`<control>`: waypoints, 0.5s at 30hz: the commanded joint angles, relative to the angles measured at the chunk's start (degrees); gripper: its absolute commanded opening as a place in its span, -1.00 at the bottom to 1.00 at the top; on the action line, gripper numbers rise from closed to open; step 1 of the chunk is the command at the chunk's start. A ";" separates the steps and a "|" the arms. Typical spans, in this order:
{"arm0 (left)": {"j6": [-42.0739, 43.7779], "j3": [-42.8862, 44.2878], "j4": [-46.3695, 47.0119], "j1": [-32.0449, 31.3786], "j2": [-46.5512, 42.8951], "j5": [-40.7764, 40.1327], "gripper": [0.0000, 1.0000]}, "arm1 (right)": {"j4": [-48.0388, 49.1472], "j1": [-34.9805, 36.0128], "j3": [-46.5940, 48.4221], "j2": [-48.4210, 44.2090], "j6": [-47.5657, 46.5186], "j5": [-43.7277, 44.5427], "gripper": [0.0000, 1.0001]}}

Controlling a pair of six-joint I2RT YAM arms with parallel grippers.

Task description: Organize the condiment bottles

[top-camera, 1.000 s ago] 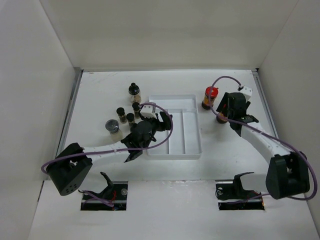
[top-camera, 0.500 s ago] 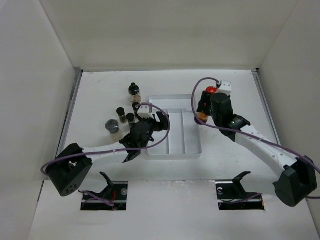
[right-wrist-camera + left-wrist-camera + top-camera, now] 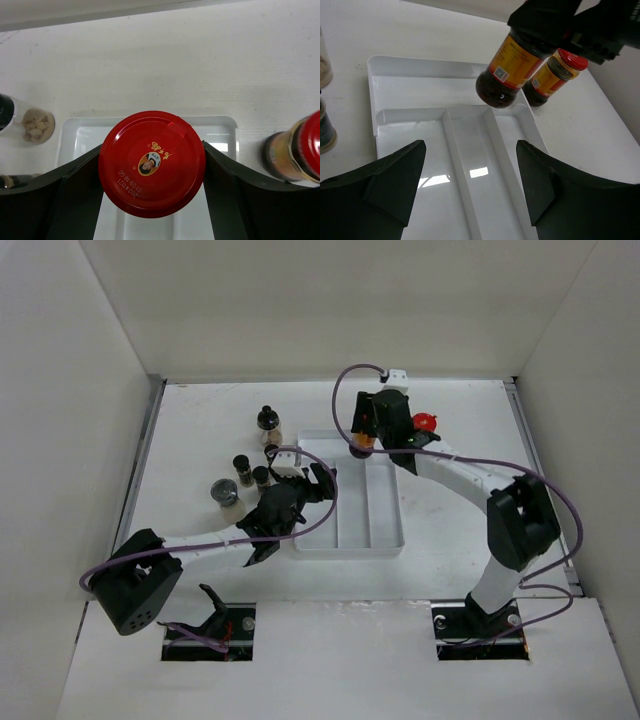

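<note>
Two red-capped jars are in sight. The held jar [image 3: 507,70] is clamped at its cap by the right gripper [image 3: 152,167] and hangs tilted over the far end of the tray [image 3: 410,66]. From overhead the gripper hides only the upper part of it. The other jar [image 3: 426,423] stands on the table [image 3: 440,540] just right of the tray. The left gripper [image 3: 470,185] hangs spread wide over the tray with nothing between its fingers. Left of the tray stand black-capped jars [image 3: 243,466] and a silver-capped jar [image 3: 224,492]. One black cap is partly hidden by the left wrist, so their count is unsure
</note>
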 commanded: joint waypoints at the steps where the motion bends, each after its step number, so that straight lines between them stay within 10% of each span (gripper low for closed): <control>1: -0.94 -0.39 3.86 0.31 -1.35 0.22 0.43 | 11.50 0.38 6.61 1.66 -0.45 -0.44 0.09; 15: -0.94 -0.30 4.39 0.57 -0.03 0.40 0.44 | 13.97 0.38 10.40 10.10 1.75 0.00 0.10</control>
